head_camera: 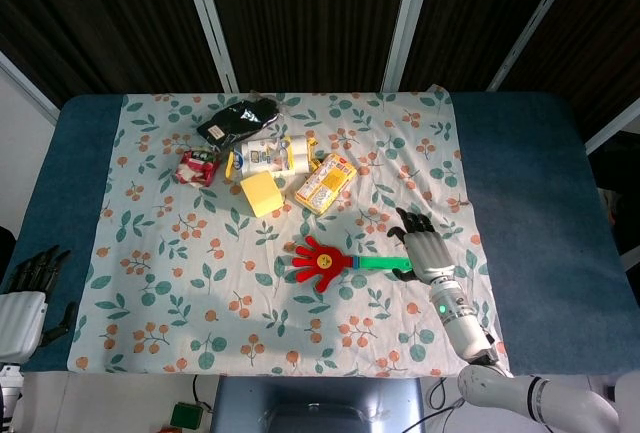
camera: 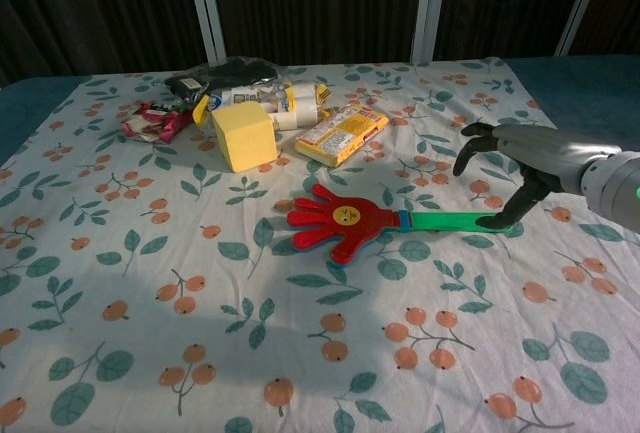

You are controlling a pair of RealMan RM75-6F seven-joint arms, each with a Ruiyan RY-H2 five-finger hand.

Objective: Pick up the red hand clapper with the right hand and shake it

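The red hand clapper [head_camera: 318,262] [camera: 340,221] lies flat on the floral cloth, its green handle [camera: 450,220] pointing right. My right hand [head_camera: 420,243] [camera: 520,158] hovers over the far end of that handle with its fingers spread and curved downward. In the chest view its thumb reaches down to the handle's tip; nothing is gripped. My left hand [head_camera: 28,288] hovers above the table's left front edge, fingers apart and holding nothing.
Behind the clapper sit a yellow block [head_camera: 261,193] [camera: 245,136], a yellow snack box [head_camera: 325,182] [camera: 342,134], a white roll pack [head_camera: 268,156], a red packet [head_camera: 197,166] and a black pouch [head_camera: 238,120]. Blue table [head_camera: 520,183] shows beside the cloth.
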